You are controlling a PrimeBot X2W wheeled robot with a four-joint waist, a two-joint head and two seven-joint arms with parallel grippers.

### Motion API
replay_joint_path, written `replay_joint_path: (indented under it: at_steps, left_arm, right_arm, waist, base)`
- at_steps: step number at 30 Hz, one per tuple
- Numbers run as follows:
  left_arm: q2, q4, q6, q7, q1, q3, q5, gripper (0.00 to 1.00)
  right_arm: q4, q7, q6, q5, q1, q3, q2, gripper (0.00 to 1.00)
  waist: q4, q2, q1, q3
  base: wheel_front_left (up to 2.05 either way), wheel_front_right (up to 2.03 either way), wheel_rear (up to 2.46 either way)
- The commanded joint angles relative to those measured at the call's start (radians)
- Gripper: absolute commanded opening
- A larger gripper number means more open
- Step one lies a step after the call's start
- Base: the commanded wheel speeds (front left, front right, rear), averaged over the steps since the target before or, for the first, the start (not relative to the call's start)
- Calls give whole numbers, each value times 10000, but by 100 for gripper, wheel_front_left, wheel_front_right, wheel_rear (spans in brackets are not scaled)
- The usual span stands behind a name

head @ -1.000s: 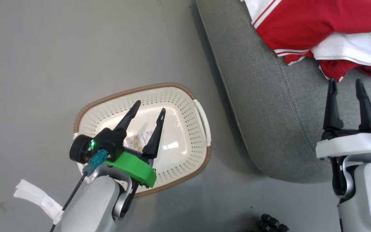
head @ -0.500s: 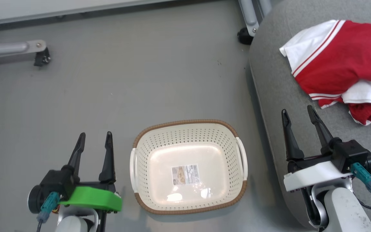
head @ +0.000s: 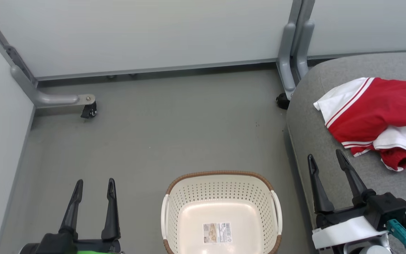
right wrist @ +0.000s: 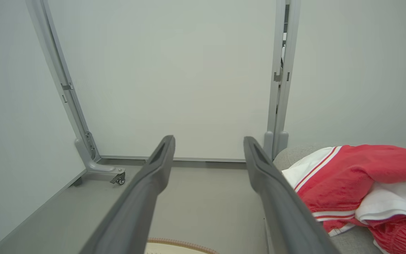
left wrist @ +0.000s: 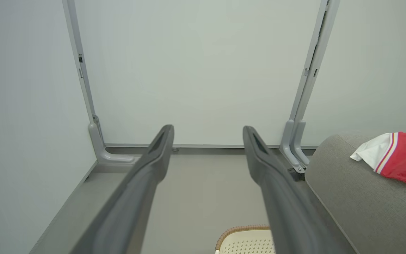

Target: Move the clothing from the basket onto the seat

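Clothing lies on the seat; the basket looks bare — transfer judged complete. My left tool and right tool stand wide, holding nothing.

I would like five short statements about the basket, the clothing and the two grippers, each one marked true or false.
1. The basket is empty except for a sticker on its bottom. True.
2. The clothing hangs from the right gripper. False: it lies on the seat.
3. The left gripper is shut. False: its fingers stand open and hold nothing.
4. The right gripper is open and empty. True.
5. The basket stands on the seat. False: it stands on the floor, beside the seat.
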Motion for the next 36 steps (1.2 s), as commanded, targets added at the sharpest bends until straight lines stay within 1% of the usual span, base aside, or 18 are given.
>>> replay_joint_path:
  at_steps: [1,3,10,23,29,35,36]
  left_arm:
    - [19,-36,50,-1,282,-6,126,100]
    - [19,-53,82,-1,440,-37,183,100]
    - [18,121,-8,-1,641,-165,438,100]
    - [17,201,126,-1,712,-281,292,100]
    - [17,264,10,-2,719,-335,400,100]
    - [16,322,23,-2,781,-453,500,100]
    - [16,338,51,-2,800,-483,561,0]
  right_arm:
    - [-41,-28,-18,21,229,44,-6,100]
    - [-30,-28,-18,24,358,31,4,100]
    - [67,-28,-18,-20,676,90,27,100]
    - [84,-28,-18,128,794,111,31,100]
    - [115,-28,-18,173,800,140,32,100]
    - [152,-28,-18,62,858,189,31,100]
    - [148,-28,-18,34,858,196,31,0]
  waist:
    - [-1,0,1,-481]
    - [-45,0,1,-559]
    - [-71,0,1,-692]
    - [-131,0,1,-726]
    - [-186,0,1,-746]
    - [-214,0,1,-835]
    - [-211,0,1,-852]
  base:
    - [0,0,0]
    - [0,0,0]
    - [0,0,0]
    - [0,0,0]
    - [0,0,0]
    - [0,0,0]
    - [0,0,0]
